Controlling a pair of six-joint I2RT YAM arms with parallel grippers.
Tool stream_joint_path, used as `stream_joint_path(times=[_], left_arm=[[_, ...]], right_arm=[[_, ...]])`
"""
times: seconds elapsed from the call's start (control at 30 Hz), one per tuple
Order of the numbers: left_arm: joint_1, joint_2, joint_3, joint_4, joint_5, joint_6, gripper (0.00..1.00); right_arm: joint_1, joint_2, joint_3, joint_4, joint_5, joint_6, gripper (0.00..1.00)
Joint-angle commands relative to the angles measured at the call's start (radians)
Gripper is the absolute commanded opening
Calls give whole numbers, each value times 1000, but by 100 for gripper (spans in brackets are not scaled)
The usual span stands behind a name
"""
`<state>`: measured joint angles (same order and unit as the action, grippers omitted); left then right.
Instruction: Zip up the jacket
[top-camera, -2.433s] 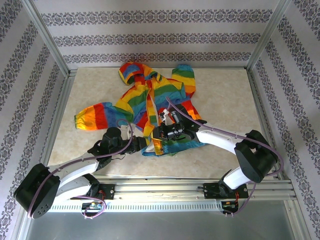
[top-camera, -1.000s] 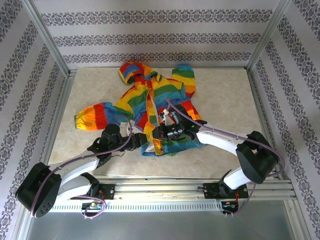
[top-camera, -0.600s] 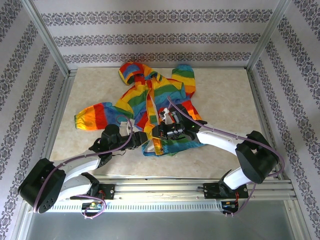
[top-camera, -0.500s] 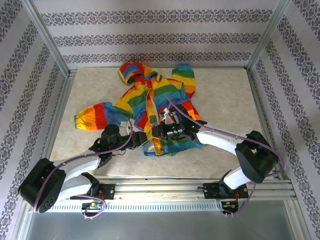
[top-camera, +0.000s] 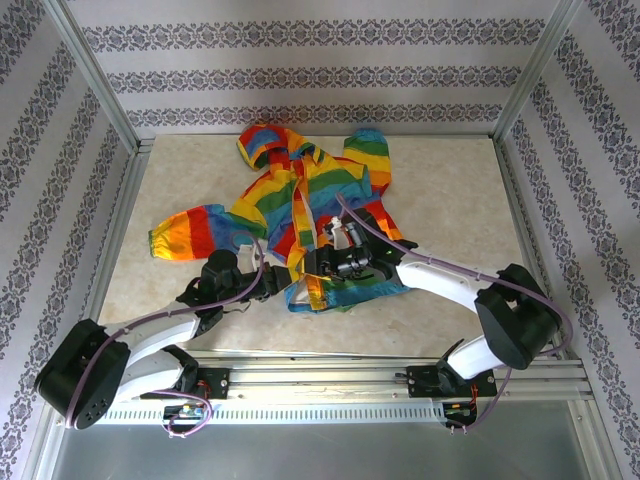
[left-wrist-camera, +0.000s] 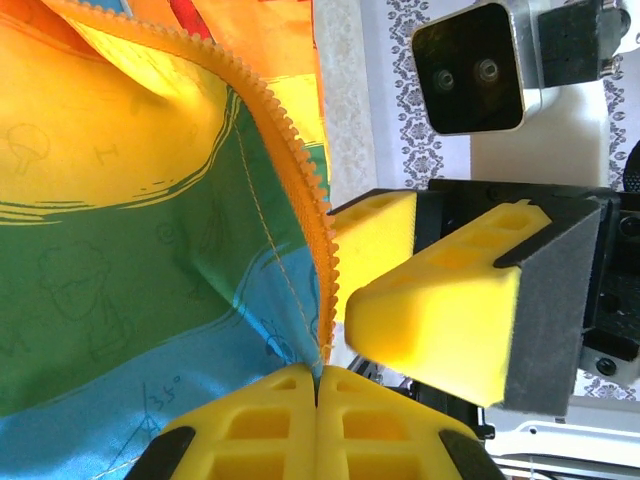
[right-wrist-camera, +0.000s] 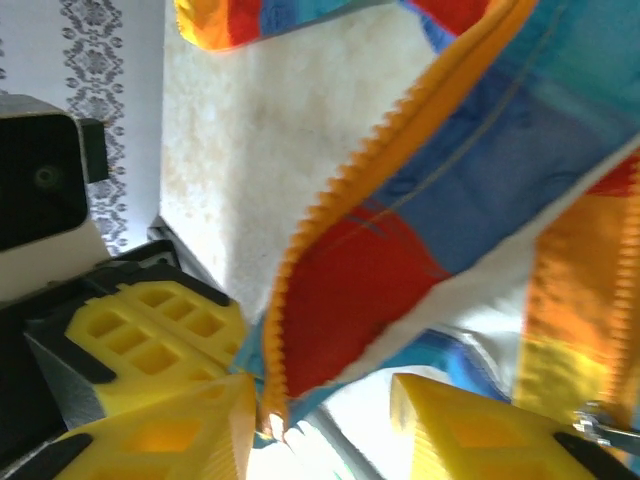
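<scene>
The rainbow-striped jacket (top-camera: 305, 200) lies open on the table, hood at the far side. Its orange zipper (left-wrist-camera: 292, 165) runs down one front edge to the hem. My left gripper (left-wrist-camera: 317, 400) is shut on the jacket's hem right at the bottom end of that zipper tape; it sits at the near-left of the hem (top-camera: 283, 284). My right gripper (right-wrist-camera: 320, 430) is open, and the lower end of the same zipper tape (right-wrist-camera: 272, 410) rests against its left finger (right-wrist-camera: 175, 430). In the top view the right gripper (top-camera: 318, 262) sits just right of the left one, over the hem.
The right gripper's yellow fingers (left-wrist-camera: 430, 300) hang close to the left gripper in the left wrist view. Bare marble-patterned tabletop (top-camera: 450, 190) surrounds the jacket. A metal frame (top-camera: 120, 200) and patterned walls border the table.
The left gripper has barely moved beside the hem and the right gripper. The right gripper has barely moved. The jacket lies much as before.
</scene>
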<state>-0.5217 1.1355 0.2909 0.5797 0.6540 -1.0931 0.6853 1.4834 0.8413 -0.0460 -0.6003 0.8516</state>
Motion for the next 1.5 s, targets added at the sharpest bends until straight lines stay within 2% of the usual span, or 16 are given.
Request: stream_joint_path(times=[0.0,0.3,0.77,0.83,0.97,1.07,1.1,1.47], left_arm=[[9,-29,-12,-70,-8,57,0],[11,-61,-27,-171,-36,96,0],[12,-61,-21,-243,-60,140,0],[11,-57,-24,-247,-62,142,0],[12,-59,-24,-258,-66,148,0],[10,-58,-24,-268,-73,156,0],[11,-58,-23,-269,-74,157,0],[11,-18,-1,-256,-65,171,0]], right_arm=[[-21,-32,10,-180,96,-144,43],[-15,72,18,-286,208,-263,45],[86,360,180,-354,334,-338,47],[96,385,191,-354,344,-338,41],[108,371,186,-350,384,-340,15],[108,318,172,-348,418,-350,2],[108,292,164,-343,434,-355,0],[109,1,80,-261,535,-375,0]])
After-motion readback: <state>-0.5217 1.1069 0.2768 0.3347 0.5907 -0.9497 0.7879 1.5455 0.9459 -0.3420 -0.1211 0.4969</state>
